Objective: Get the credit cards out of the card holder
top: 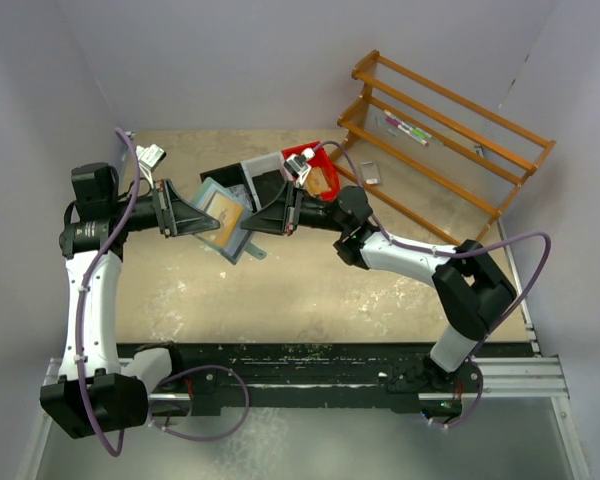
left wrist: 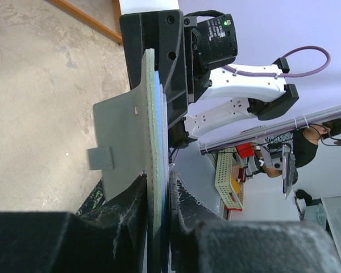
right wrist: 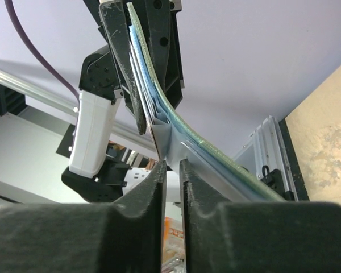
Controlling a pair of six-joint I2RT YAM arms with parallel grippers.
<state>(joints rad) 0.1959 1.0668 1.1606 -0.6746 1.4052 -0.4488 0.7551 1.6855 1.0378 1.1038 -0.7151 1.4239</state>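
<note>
My left arm holds the mint-green card holder (top: 216,192) up over the middle of the table. My left gripper (top: 202,218) is shut on its one edge; in the left wrist view the holder (left wrist: 152,131) stands edge-on between the jaws of that gripper (left wrist: 158,183), its grey snap flap (left wrist: 122,142) hanging left. A tan-orange credit card (top: 224,209) shows in an inner pocket. My right gripper (top: 253,218) meets the holder from the right. In the right wrist view, this gripper (right wrist: 171,166) is nearly shut and empty in front of the curved holder (right wrist: 216,149).
A wooden rack (top: 450,130) with markers (top: 406,129) stands at the back right. A red bin (top: 318,168) and a black bin (top: 235,170) sit behind the grippers. A small silver device (top: 370,173) lies by the rack. A white object (top: 150,155) is at the back left.
</note>
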